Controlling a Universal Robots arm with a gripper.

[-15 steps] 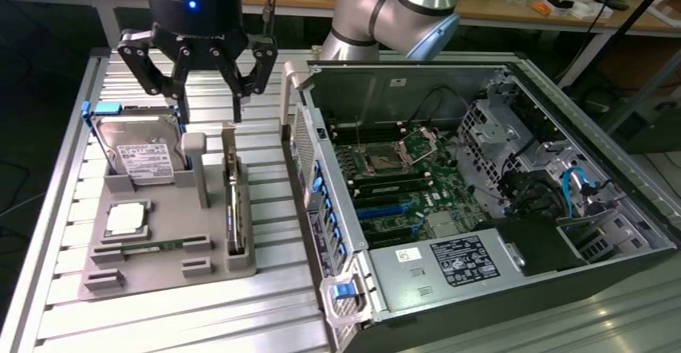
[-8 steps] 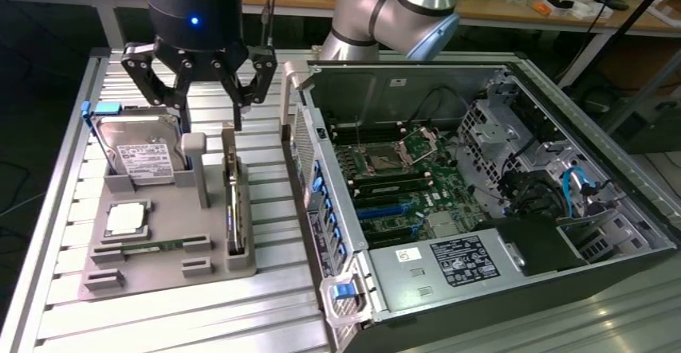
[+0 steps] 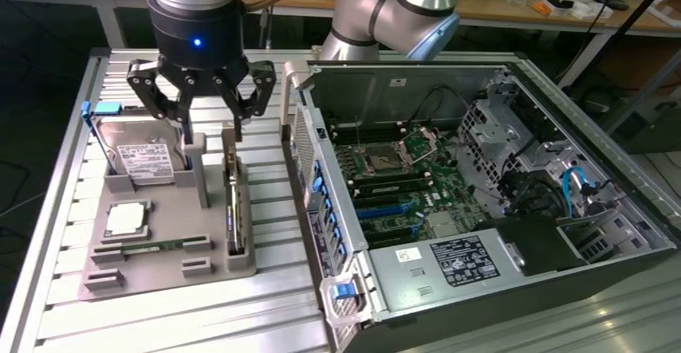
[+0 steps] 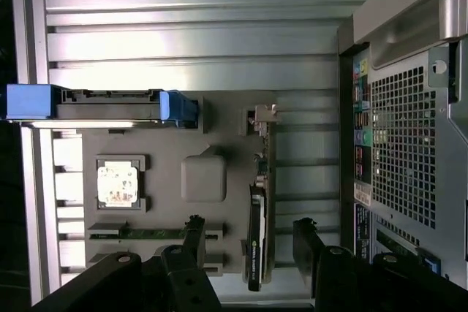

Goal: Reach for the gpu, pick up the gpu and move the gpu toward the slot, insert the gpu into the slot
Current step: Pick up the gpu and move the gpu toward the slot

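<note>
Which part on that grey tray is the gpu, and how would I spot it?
Find the open computer case; beside it, on the exterior view's left, lies a grey tray. The gpu sits at the tray's edge nearest the case. It is a long thin card standing on edge, unlike the boxy drive.

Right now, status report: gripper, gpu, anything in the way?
Open gripper over the gpu, nothing held. The gpu on edge in grey holder, outside the case. Beside it the hard drive, apart.
</note>
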